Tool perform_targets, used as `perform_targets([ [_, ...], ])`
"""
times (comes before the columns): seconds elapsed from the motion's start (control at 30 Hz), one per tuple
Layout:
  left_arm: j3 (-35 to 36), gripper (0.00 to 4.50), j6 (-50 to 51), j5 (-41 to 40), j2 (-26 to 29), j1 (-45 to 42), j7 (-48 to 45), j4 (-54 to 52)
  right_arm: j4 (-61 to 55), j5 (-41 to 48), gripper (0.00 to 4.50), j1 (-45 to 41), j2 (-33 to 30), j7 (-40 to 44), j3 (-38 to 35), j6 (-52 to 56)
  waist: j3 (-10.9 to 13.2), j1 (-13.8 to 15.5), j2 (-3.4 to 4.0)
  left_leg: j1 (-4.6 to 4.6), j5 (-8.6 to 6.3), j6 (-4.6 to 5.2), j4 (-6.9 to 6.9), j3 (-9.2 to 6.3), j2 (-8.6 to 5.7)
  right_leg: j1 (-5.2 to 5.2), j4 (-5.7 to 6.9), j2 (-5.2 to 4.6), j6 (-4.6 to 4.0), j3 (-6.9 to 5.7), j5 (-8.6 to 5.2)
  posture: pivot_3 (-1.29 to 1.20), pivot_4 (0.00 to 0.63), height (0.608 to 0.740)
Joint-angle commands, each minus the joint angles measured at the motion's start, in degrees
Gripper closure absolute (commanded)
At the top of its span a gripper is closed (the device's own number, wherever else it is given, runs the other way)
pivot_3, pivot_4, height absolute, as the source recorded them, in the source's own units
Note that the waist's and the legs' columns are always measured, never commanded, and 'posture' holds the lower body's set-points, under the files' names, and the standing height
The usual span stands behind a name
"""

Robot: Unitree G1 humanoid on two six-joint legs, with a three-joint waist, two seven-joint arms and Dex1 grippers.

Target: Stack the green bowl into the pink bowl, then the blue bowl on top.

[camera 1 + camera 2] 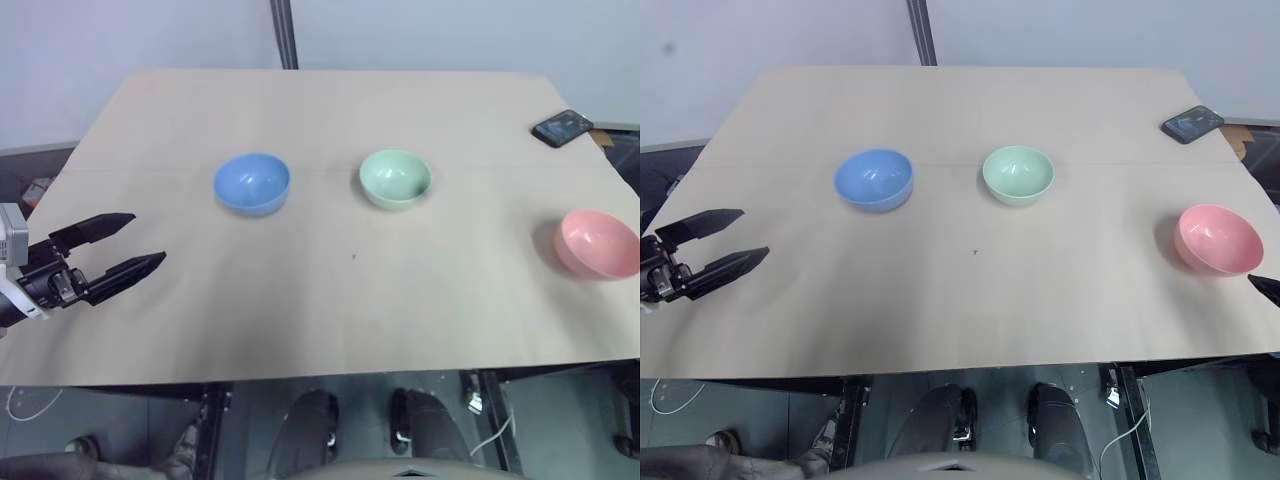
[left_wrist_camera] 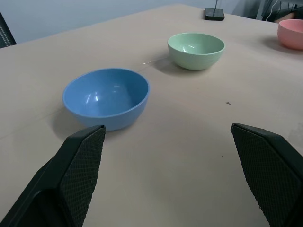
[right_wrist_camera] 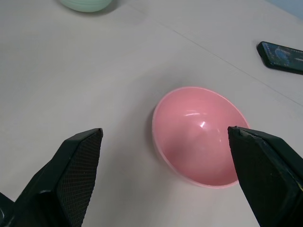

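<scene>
Table (image 1: 330, 300), phone (image 1: 563, 127) at corner

blue bowl (image 1: 251, 183) left, green bowl (image 1: 395, 178) middle, pink bowl (image 1: 598, 243) right

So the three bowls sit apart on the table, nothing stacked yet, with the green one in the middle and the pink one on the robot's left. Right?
Nearly. The pink bowl is on the robot's right, not its left; the blue bowl is on the left. The left eye view shows this. The rest holds: the green bowl is in the middle, and all three sit apart on the table, nothing stacked.
</scene>
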Motion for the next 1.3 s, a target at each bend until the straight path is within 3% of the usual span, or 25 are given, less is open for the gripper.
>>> perform_targets([
  [0.03, 1.80, 0.00, 0.79, -0.59, 0.85, -0.66, -0.01, -0.72, -0.94, 0.43, 0.07, -1.20, -0.81, -0.46, -0.45, 0.07, 0.00, 0.00, 0.00, 0.00, 0.00, 0.00, 0.00, 0.00, 0.00, 0.00, 0.00, 0.00, 0.00, 0.00, 0.00, 0.00, 0.150, 0.740],
  [0.43, -0.41, 0.00, 3.35, -1.43, -0.76, -2.51, 1.86, -4.64, -2.18, 0.31, 0.07, -7.15, -0.41, -2.65, 6.76, 0.57, 0.01, 0.00, 0.01, -0.02, 0.03, -0.03, -0.01, 0.01, -0.02, 0.00, -0.03, 0.02, -0.14, 0.00, 0.09, 0.00, 0.150, 0.740],
  [0.6, -5.60, 0.00, 5.51, -6.06, -3.46, -5.81, 0.72, -10.96, 0.12, -8.08, 0.07, -16.07, 1.90, -12.22, 20.93, -2.46, -0.02, -0.08, -0.01, 0.04, 0.04, -0.05, 0.00, 0.02, -0.02, 0.04, 0.00, 0.04, -0.12, 0.01, 0.10, 0.00, 0.150, 0.740],
  [0.83, -16.97, 0.00, 7.36, -9.38, -7.98, -14.29, 1.68, -17.19, 12.63, -15.02, 0.07, -28.21, 5.30, -21.23, 35.96, 5.77, -0.02, 0.05, 0.00, 0.00, 0.07, -0.04, 0.03, 0.07, -0.10, 0.03, 0.06, 0.10, -0.16, 0.06, 0.12, 0.00, 0.150, 0.740],
  [0.93, -19.05, 0.00, 7.37, -9.49, -8.71, -16.35, 1.41, -17.39, 16.51, -16.53, 1.03, -31.42, 6.22, -23.20, 37.77, 5.91, -0.01, -0.07, 0.02, 0.00, 0.07, -0.04, 0.04, 0.09, -0.12, 0.02, 0.08, 0.15, 0.04, 0.09, 0.24, 0.00, 0.150, 0.740],
  [1.17, -19.19, 0.00, 7.02, -9.52, -8.99, -16.43, 1.54, -17.29, 16.29, -17.05, 4.38, -34.03, 6.88, -24.72, 39.13, 6.17, -0.01, -0.27, 0.03, 0.03, 0.08, -0.06, 0.04, 0.12, -0.06, 0.01, 0.08, 0.23, 0.09, 0.13, 0.25, 0.00, 0.150, 0.740],
  [1.3, -19.06, 0.00, 6.68, -9.35, -10.19, -15.28, 2.85, -17.94, 11.78, -17.13, 4.45, -34.00, 7.23, -24.73, 39.86, 5.41, -0.02, -0.15, 0.04, 0.03, 0.09, -0.07, 0.05, 0.12, -0.06, 0.01, 0.09, 0.23, 0.09, 0.14, 0.25, 0.00, 0.150, 0.740],
])
